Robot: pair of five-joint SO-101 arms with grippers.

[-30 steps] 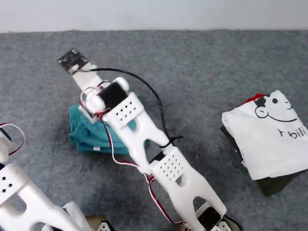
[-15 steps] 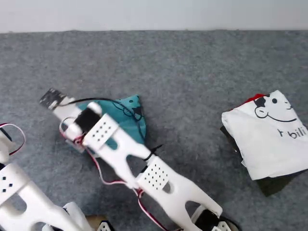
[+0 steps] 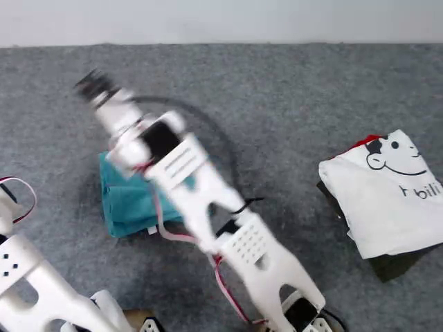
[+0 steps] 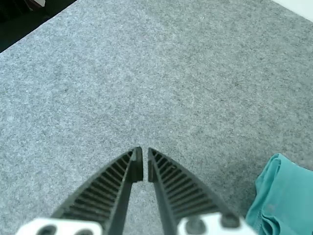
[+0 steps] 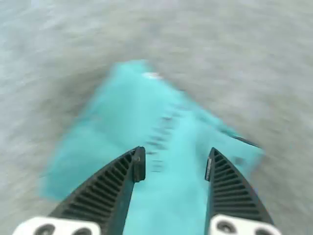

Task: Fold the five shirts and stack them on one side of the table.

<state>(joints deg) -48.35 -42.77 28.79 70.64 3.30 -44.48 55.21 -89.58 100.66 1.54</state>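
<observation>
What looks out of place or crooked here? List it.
The teal shirt lies alone, far from the stack. There, a dark shirt sticks out askew beneath the white shirt.

Two white robot arms stand at the table, the right arm and the left arm, each with one gripper: the left gripper and the right gripper. One teal shirt lies alone. Off to the side I can make out three stacked layers: one white shirt on top, one red edge and one dark layer beneath.
</observation>
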